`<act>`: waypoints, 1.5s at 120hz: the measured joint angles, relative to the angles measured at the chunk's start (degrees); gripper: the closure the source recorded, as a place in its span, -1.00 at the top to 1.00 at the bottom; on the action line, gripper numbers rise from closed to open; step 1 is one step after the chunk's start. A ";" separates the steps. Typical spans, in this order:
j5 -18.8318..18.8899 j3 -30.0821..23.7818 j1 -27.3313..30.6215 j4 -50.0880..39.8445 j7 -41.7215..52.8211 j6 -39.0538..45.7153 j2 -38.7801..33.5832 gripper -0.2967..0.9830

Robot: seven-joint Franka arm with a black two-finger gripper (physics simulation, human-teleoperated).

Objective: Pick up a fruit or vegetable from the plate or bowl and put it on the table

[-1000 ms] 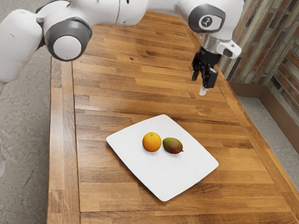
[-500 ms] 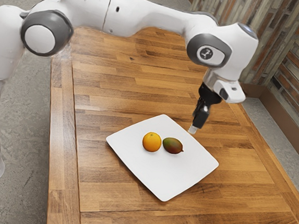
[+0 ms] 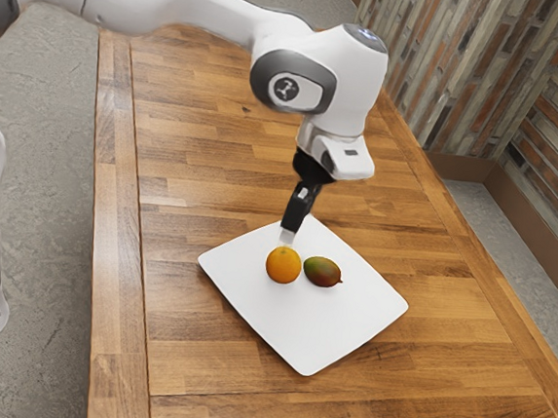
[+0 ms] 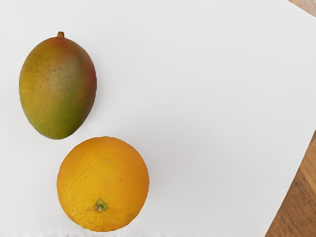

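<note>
How far the jaws of the gripper (image 3: pixel 287 238) stand apart, I cannot tell; it has swung in over the plate (image 3: pixel 309 334), close above the orange (image 3: pixel 283 266). Both fruits lie unmoved on the plate, a narrow gap parting orange from mango (image 3: pixel 321 272), with wider room between mango and the exterior view's right corner.

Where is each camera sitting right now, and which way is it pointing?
Exterior view: set at my arm's side and above the table, looking down across it; the arm comes in from the exterior view's upper left, with the tool over the plate.
Wrist view: carried at the arm's end, looking down at the plate, with bits of table at its corners.
Both views share the orange, the mango, the plate and some table.
</note>
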 joint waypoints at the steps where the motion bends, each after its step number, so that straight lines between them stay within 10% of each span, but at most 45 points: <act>1: -0.03 0.17 0.07 -0.12 0.01 0.16 -0.06 0.54; 180: -0.81 3.81 0.16 -9.86 0.68 16.21 6.54 0.54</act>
